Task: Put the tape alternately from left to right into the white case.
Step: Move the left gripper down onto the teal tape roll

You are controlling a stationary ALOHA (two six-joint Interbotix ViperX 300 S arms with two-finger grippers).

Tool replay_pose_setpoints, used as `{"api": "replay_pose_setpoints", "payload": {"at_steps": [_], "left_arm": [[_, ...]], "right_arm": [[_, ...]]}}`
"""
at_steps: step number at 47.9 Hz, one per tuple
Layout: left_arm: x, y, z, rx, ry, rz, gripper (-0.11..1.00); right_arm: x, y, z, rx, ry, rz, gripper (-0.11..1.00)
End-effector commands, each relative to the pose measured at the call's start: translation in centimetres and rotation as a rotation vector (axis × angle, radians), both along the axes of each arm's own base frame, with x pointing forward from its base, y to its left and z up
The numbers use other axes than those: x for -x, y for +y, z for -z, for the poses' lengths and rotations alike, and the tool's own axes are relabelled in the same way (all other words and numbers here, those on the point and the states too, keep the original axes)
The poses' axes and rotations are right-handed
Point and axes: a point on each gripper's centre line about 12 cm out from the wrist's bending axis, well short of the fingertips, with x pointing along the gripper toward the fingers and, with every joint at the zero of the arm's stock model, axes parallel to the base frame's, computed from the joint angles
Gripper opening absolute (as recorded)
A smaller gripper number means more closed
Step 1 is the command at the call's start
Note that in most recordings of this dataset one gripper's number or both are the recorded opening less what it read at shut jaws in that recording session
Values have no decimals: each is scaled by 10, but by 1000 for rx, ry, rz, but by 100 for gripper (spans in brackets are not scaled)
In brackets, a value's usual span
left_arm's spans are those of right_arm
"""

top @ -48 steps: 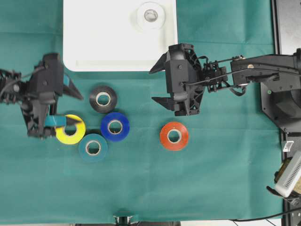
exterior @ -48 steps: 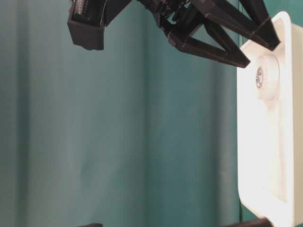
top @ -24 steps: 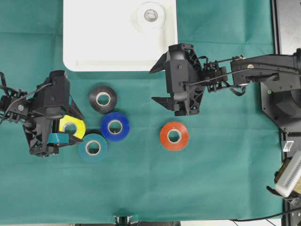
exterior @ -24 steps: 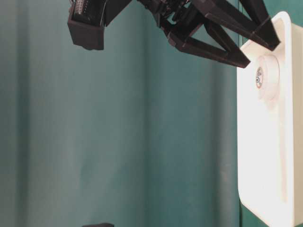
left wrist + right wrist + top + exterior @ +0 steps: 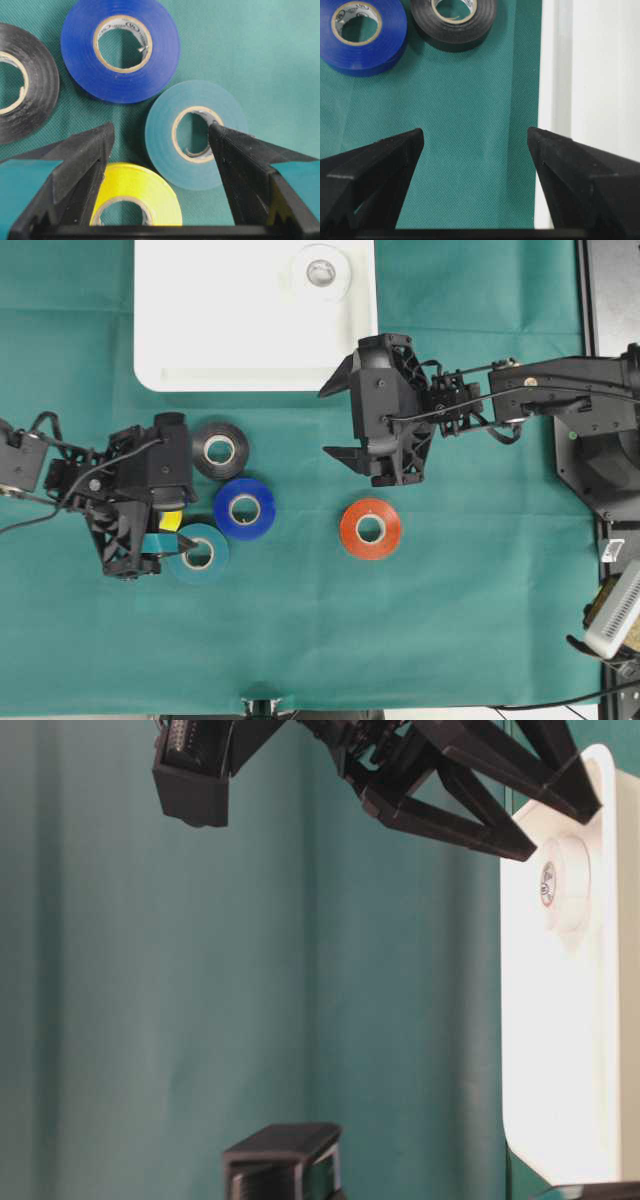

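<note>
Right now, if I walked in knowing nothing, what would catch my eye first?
Bright tape rolls on green cloth: the blue roll, black roll and teal roll clustered left, a red-orange roll alone. The open left gripper hovers over the yellow roll; one white roll sits in the white case.

One camera looks straight down on the whole bench (image 5: 480,620). A low one views it sideways. Each wrist camera peers closely past its claw; both catch the blue roll (image 5: 120,47).

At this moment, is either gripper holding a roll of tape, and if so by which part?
Nothing is held. The left gripper is open over the yellow roll and teal roll; the right gripper is open over bare cloth.
</note>
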Motion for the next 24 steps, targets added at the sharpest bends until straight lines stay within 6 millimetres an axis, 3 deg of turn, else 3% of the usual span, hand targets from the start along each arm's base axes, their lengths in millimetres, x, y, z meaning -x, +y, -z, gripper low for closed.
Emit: {"api": "replay_pose_setpoints", "payload": {"at_steps": [1,24], "left_arm": [[-8,-2,-6,4,-24,2,81],[-12,-3,23,-20,63,4,81]], "right_arm": [[-2,1,-6,-1,-20,-4,84],[-2,1,-6,-1,-20,-4,84]]}}
